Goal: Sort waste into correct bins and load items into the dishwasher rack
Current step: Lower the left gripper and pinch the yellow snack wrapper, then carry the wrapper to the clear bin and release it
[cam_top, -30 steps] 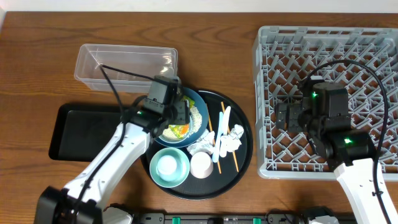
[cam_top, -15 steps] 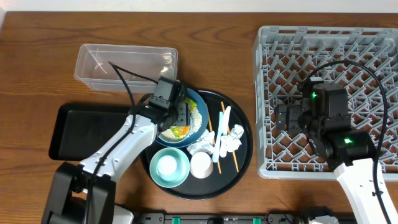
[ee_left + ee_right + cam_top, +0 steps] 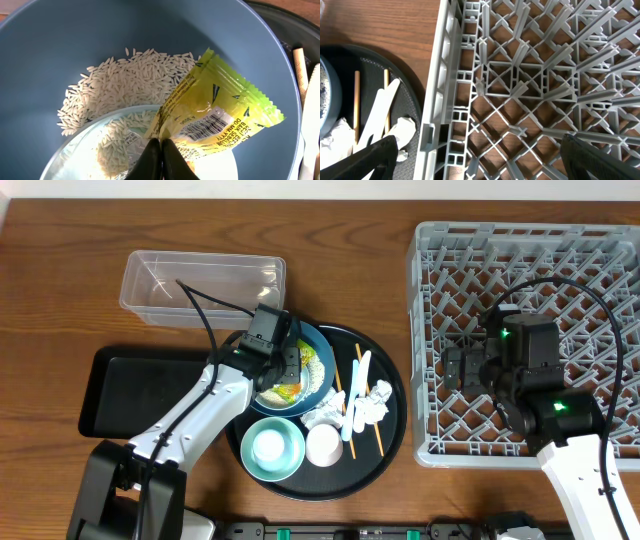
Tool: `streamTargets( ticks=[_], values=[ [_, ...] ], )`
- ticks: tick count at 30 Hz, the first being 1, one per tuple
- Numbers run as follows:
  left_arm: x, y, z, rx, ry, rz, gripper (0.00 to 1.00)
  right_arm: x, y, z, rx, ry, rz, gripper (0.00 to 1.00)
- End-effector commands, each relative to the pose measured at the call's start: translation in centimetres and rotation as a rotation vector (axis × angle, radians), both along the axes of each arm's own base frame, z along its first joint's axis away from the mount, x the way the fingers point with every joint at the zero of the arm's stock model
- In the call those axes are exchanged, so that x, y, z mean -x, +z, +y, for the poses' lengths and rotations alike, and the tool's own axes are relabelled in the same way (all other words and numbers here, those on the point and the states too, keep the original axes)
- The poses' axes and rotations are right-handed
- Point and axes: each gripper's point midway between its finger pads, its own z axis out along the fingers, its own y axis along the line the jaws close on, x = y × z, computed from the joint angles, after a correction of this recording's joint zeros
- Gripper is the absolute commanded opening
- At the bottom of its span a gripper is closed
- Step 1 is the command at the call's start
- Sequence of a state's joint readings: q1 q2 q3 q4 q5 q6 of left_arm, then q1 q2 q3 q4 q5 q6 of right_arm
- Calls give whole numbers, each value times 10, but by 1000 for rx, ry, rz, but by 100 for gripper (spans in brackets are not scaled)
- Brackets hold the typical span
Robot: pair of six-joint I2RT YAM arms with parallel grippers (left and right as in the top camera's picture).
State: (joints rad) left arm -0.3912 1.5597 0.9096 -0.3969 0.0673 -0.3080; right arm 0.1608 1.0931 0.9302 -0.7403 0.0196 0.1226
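My left gripper (image 3: 161, 150), jaws pinched shut on one corner of the yellow-green snack wrapper (image 3: 215, 110), works low inside the large blue bowl (image 3: 50, 60). The wrapper's long axis runs from my fingertips away to the right, lying over the loose rice (image 3: 125, 80). From overhead, the bowl sits at the far-left edge of the round black tray (image 3: 385, 430). The clear tub (image 3: 200, 285) lies just beyond it to the far left and the shallow black tray (image 3: 130, 385) to the left. Both are on my left arm's side, so the lift-out likely heads that way. My right gripper (image 3: 477, 150) hangs spread wide and empty over the dishwasher rack (image 3: 600, 270). Against a second ago, my left gripper sits slightly lower in the bowl; the right arm is unchanged.
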Motion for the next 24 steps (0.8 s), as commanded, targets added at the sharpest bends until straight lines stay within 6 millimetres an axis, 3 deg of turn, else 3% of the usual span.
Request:
streamTargets(
  ticks=[1,5,9,12,15,20,24],
  values=[
    [-1,3,2,-14,-1,-12,6,-3,9,-1,-3,-15,-21,99],
    [-8,31,0,14,0,-82,6,-3,8,-1,-2,-14,-20,99],
    [-21,83,0,56,-2,-216,6,-2,8,-1,-2,-14,-18,99],
    [-32,119,14,71,47,-311,6,-2,8,-1,-2,-14,-18,99],
    [-47,150,40,75,124,-395,6,-2,8,-1,-2,-15,-18,99],
    [-82,174,87,77,259,-528,6,-2,8,-1,-3,-14,-18,99],
    [-110,170,112,73,324,-584,6,-2,8,-1,-3,-14,-18,99]
  ],
)
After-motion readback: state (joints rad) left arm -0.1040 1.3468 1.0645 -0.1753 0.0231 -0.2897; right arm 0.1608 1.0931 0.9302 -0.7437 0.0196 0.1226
